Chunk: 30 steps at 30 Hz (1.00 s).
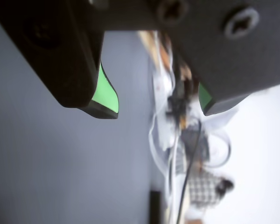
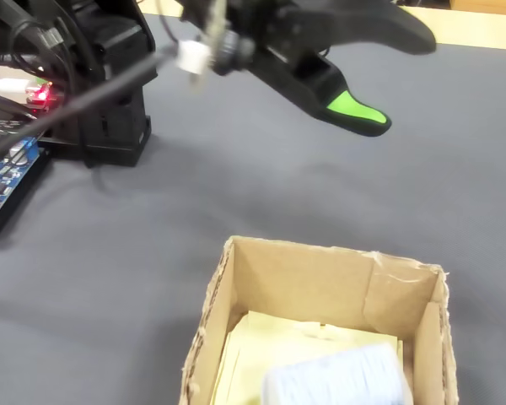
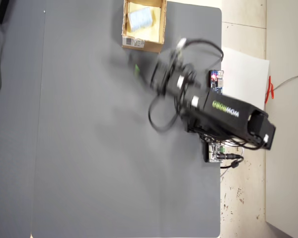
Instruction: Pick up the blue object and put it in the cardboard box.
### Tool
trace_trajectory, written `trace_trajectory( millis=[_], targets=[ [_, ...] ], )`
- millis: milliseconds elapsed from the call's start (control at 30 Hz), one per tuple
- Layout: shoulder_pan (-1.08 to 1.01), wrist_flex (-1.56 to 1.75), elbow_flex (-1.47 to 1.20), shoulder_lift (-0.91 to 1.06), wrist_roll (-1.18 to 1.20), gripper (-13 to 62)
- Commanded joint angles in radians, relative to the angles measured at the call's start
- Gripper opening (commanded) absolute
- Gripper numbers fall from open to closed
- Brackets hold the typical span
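The blue object is a pale blue soft block lying inside the cardboard box, against its near-right corner in the fixed view. From overhead, the blue object rests in the box at the top of the grey mat, the white label facing the arm. My gripper hangs in the air beyond the box, apart from it, jaws spread with green pads showing. In the wrist view the gripper is open with only blurred background between its fingers. From overhead the gripper sits just below the box.
The black arm base with cables stands at the back left of the fixed view, a blue circuit board beside it. Overhead, a white sheet lies past the mat's right edge and another board near the arm.
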<state>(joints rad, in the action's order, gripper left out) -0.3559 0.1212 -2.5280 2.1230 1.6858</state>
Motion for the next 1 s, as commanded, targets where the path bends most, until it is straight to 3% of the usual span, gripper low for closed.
trace_trajectory(
  millis=[0,67,300,667,967],
  targets=[
    [0.008,0.120,0.063,0.028,0.051,34.0],
    [0.143,0.155,-0.114,0.138,0.049,34.0],
    [0.298,0.158,-0.325,0.244,0.034,34.1],
    [0.365,0.209,-0.578,0.247,-0.051,34.0],
    [0.365,-0.028,-0.591,0.247,-0.066,34.0]
  ],
)
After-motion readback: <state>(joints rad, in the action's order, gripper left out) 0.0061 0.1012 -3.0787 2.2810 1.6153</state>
